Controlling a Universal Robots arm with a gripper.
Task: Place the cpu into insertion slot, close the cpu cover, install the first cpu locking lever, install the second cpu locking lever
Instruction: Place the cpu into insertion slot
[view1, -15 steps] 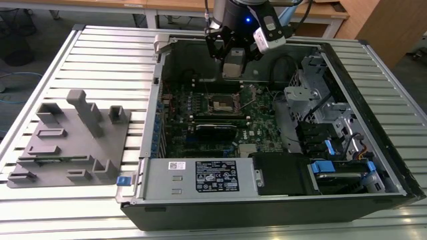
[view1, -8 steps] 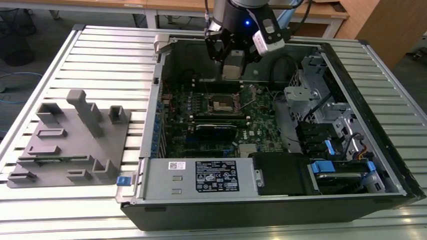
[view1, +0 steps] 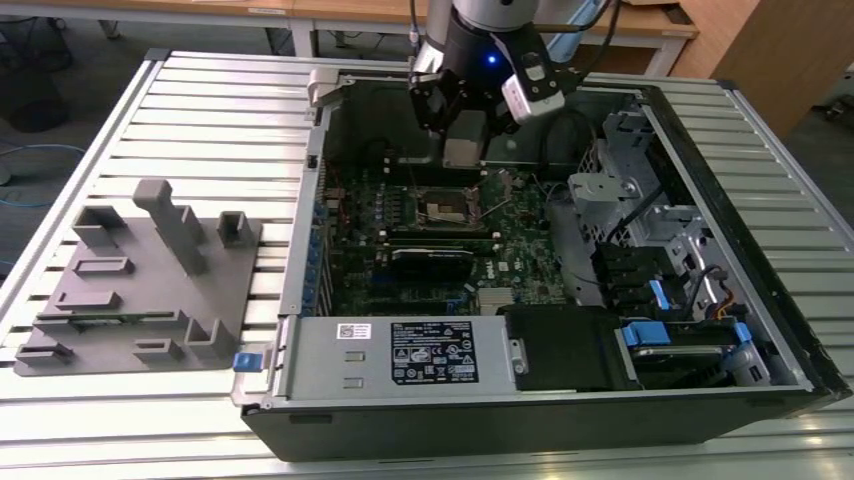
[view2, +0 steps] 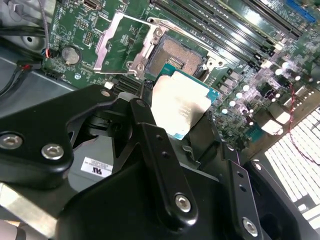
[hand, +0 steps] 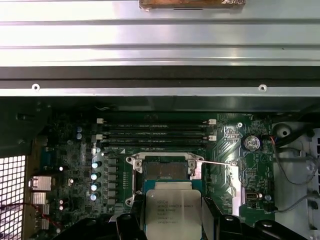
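My gripper (view1: 462, 158) hangs inside the open computer case and is shut on the cpu (view2: 180, 102), a flat square chip with a silvery top. In the first wrist view the cpu (hand: 172, 210) sits between the black fingers (hand: 129, 225), just above and slightly off the insertion slot (hand: 165, 170). The insertion slot (view2: 175, 57) lies open with its tan pin field bare. The cpu cover (view2: 117, 45) is flipped back beside the socket. In the exterior view the slot (view1: 447, 205) is just below the gripper.
The green motherboard (view1: 400, 225) carries memory slots (hand: 155, 132), a coin battery (hand: 251, 142) and a black card (view1: 434, 262). The labelled housing (view1: 427, 350) and drive bays (view1: 667, 260) crowd the case. A grey fixture (view1: 134, 280) rests at the exterior view's left.
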